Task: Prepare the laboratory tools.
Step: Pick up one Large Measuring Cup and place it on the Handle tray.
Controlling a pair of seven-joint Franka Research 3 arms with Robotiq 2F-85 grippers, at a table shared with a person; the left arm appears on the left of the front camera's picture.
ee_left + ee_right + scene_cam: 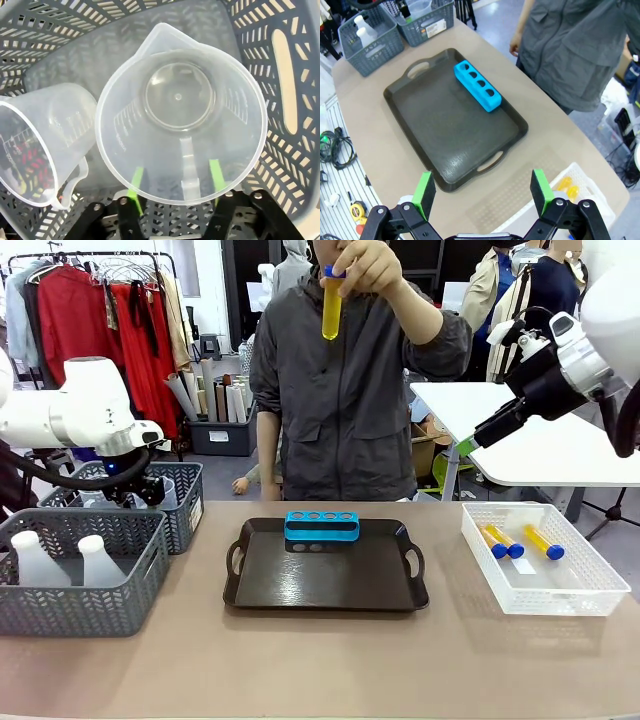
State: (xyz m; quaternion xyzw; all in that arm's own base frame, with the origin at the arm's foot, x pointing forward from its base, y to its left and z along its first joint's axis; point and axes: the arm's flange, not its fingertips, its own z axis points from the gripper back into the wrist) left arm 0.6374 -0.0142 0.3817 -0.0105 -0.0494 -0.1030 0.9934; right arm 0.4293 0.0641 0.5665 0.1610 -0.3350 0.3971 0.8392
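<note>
Yellow tubes [538, 538] with blue caps; bright blue rack [321, 526]; dark brown tray [330, 575]; grey slotted baskets [80, 600]; clear beaker [180, 115] with faint printed scale; white lattice bin [560, 602]; green pads [425, 190].

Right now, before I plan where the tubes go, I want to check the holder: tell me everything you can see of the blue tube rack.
The blue tube rack is a bright blue, plastic-looking oblong block with rounded ends. Four round holes run in a row along its top, all empty. It stands upright on the dark brown tray, close to the tray's far rim on the person's side, with its long side along that rim. Only the tray touches it.
</note>
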